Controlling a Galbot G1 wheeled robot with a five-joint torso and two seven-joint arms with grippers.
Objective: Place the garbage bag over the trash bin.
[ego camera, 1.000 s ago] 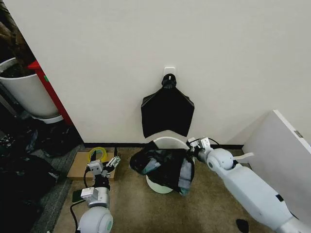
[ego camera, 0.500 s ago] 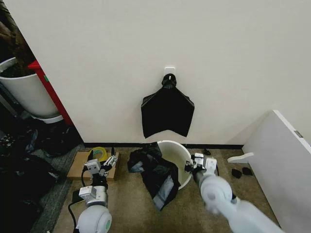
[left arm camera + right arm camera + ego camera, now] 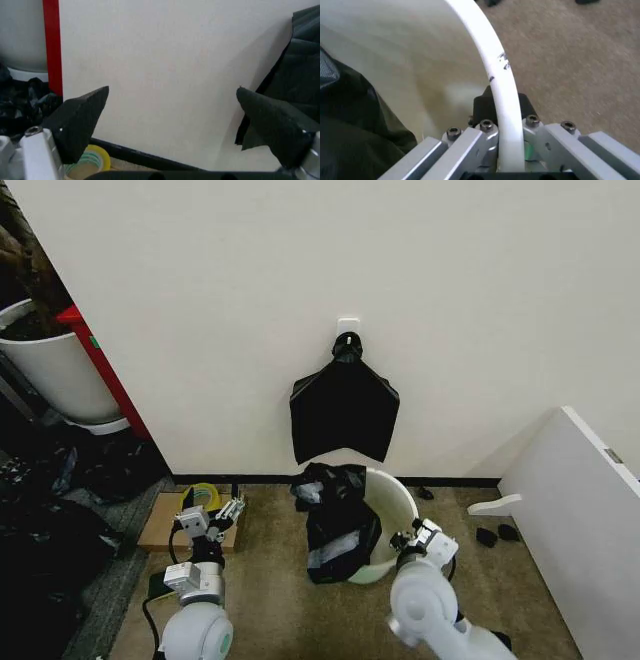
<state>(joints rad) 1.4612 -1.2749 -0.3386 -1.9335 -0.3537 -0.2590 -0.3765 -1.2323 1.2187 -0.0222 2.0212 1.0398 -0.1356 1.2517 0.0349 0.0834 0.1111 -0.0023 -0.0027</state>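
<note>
Right pincer (image 3: 418, 537): clamped on trash bin (image 3: 396, 498) rim, by the wall. Garbage bag (image 3: 338, 520): half draped. Left pincer (image 3: 222, 517): open, idle. Next you likely spread bag around rim.

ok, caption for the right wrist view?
Right claw clamped on the round white plastic trash bin's rolled rim, crinkled black plastic garbage bag inside.

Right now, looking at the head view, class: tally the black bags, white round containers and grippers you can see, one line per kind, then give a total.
Black bags: at least 4, the garbage bag draped on the trash bin, the flat bag on the wall, and those piled on the floor at the left.
White round containers: 2, the trash bin and the planter pot.
Grippers: 2, left gripper, right gripper.
Total: at least 8
</note>
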